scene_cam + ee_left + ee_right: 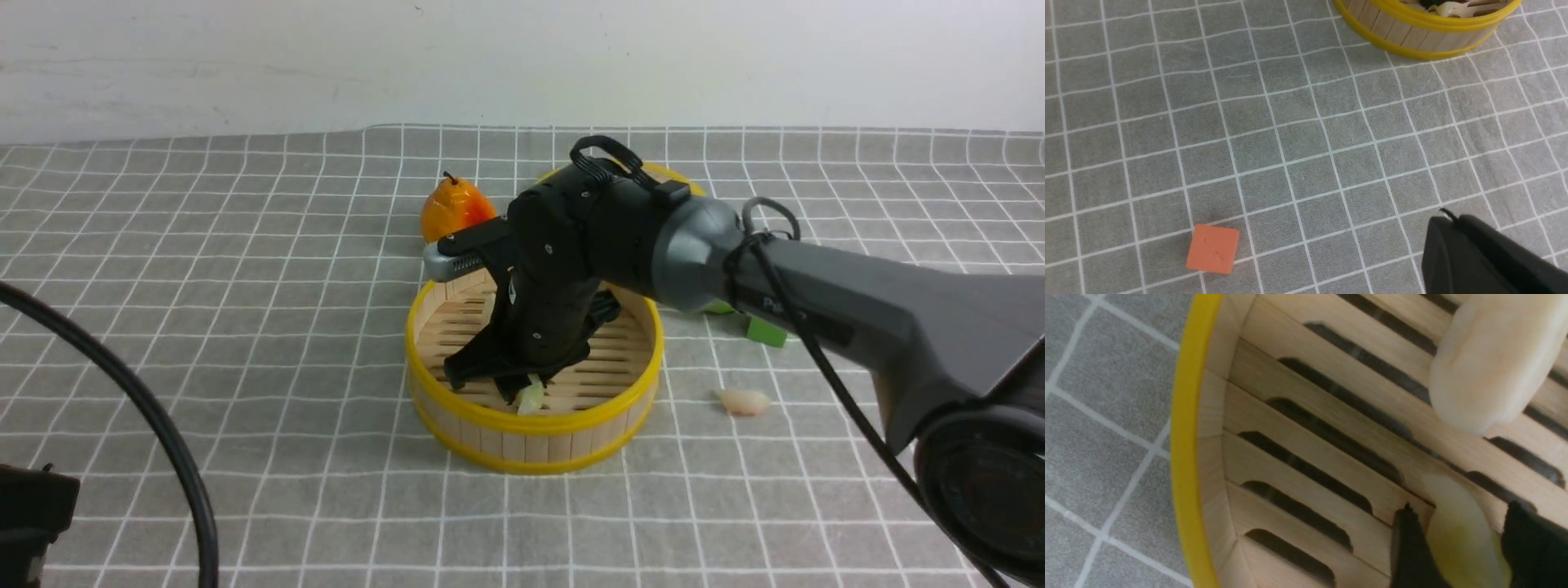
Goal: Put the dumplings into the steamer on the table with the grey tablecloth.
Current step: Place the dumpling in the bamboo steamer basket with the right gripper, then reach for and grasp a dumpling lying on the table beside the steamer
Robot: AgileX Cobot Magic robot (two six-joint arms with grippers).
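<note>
The bamboo steamer (531, 425) stands mid-table on the grey tablecloth (245, 327). My right gripper (522, 388) reaches down inside it. Its black fingers (1412, 547) stand open, loosely either side of a greenish dumpling (1457, 535) whose tip rests on the slatted floor (1306, 449). A second, cream dumpling (1490, 363) lies on the slats close by. A pinkish dumpling (743, 401) lies on the cloth to the right of the steamer. My left gripper (1443, 216) is shut and empty, high over the cloth and short of the steamer's wall (1412, 36).
An orange pear (453, 211) sits behind the steamer, and a yellow-rimmed lid (678, 175) shows past the right arm. A green block (766, 331) lies under that arm. An orange cube (1212, 248) rests on the cloth near the left gripper. A black cable (163, 433) arcs at the front left.
</note>
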